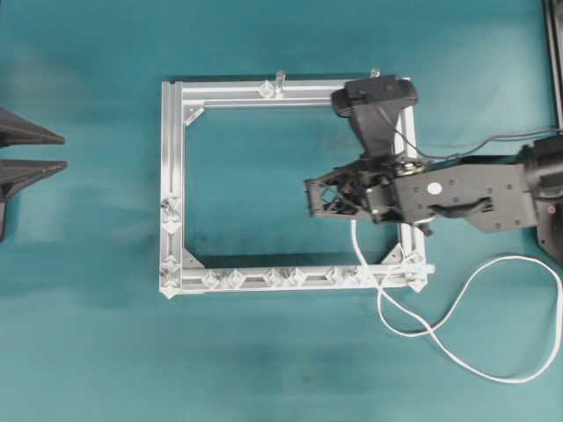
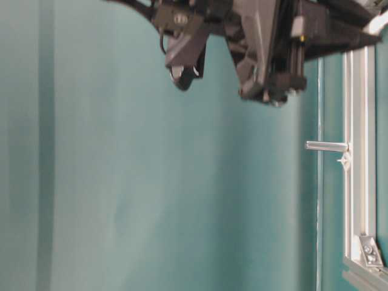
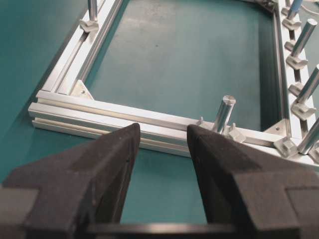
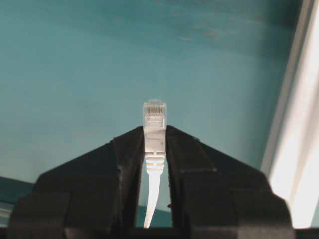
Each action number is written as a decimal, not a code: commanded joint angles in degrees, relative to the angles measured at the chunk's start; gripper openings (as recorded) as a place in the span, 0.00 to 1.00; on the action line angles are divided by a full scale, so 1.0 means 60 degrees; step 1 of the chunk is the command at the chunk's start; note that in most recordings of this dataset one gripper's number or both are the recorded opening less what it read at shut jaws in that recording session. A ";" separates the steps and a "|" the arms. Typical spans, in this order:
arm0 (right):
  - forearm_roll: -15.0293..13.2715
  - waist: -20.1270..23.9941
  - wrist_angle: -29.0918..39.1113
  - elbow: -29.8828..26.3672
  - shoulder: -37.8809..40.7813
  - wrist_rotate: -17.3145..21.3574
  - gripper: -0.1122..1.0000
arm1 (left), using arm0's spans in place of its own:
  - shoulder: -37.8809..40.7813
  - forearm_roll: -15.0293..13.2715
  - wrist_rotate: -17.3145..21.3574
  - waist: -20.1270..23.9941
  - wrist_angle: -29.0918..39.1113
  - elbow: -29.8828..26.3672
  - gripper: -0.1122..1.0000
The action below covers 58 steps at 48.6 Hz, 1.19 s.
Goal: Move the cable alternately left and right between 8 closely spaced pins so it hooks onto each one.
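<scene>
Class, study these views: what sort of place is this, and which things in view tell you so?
Probably a robotics lab test bench: a teal work surface carries a square aluminium frame studded with small pins, and the right gripper of a black robot arm holds the plug of a white cable.

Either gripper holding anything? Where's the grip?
Right gripper pinches the cable at its plug, just behind the clear connector tip. Left gripper is open, empty.
</scene>
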 commanded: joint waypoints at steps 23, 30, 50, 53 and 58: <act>-0.0088 0.0088 -0.0161 -0.1187 0.0630 0.0000 0.24 | 0.0073 0.0029 -0.0029 0.0029 -0.0073 -0.0176 0.55; 0.0059 0.0425 -0.0103 -0.1230 0.0659 0.0117 0.24 | 0.0073 0.0029 -0.0029 0.0029 -0.0073 -0.0176 0.55; 0.0352 0.1318 0.0117 -0.1772 0.0938 0.0718 0.24 | 0.0073 0.0029 -0.0029 0.0029 -0.0059 -0.0176 0.55; 0.0352 0.1421 0.0132 -0.1860 0.0981 0.0791 0.24 | 0.0073 0.0029 -0.0029 0.0029 -0.0059 -0.0176 0.55; 0.0498 0.1641 0.0264 -0.1963 0.1055 0.0923 0.24 | 0.0059 0.0029 -0.0029 0.0029 -0.0059 -0.0176 0.55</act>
